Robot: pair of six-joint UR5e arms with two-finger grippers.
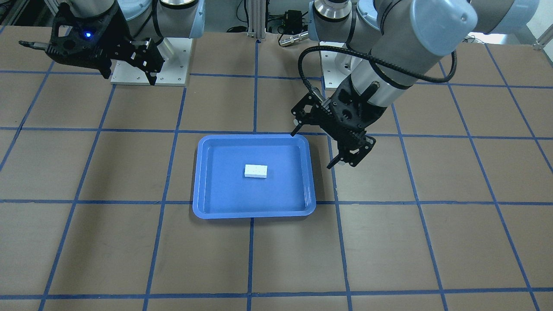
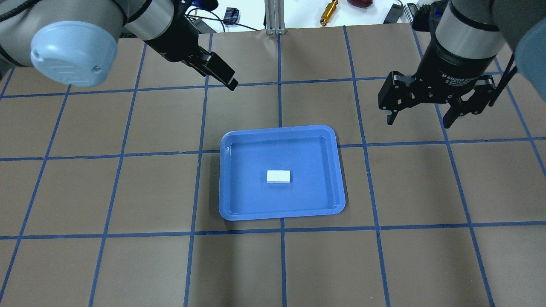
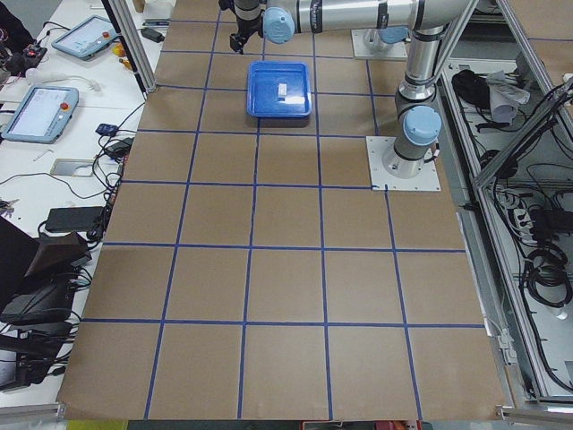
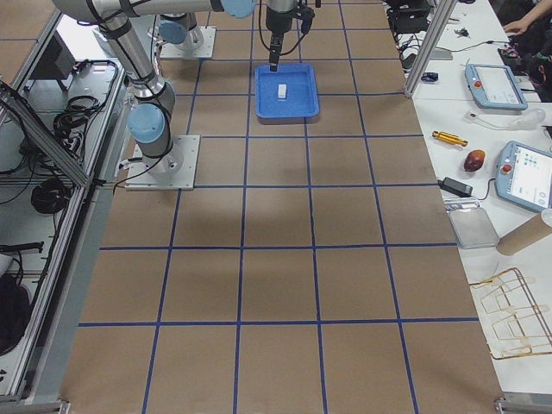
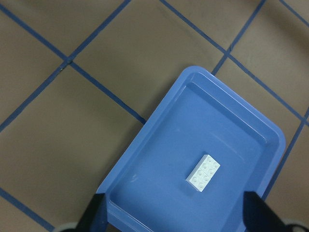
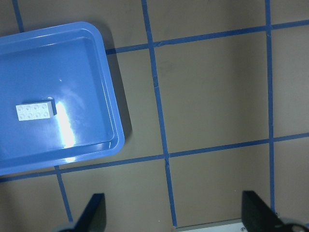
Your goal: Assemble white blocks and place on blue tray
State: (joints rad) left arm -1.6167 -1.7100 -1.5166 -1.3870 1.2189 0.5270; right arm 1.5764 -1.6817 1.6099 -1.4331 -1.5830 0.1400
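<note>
Brown taped worktop (image 2: pixel 149 192), joined white studded plastic blocks (image 2: pixel 278 176) lying in shallow rectangular blue plastic tray (image 2: pixel 247 192), left hand (image 1: pixel 315 147) and right hand (image 2: pixel 418 121) both hovering spread wide, holding nothing.

You can read one marking: white lettering on the black body of the right gripper (image 2: pixel 418 122), seen from overhead, begins "2F Adaptive Gr" before the curve of the casing hides the rest. The finer lines beneath it are too small to make out. The teach pendants (image 3: pixel 36 112) on the side benches show screens too small to read.
</note>
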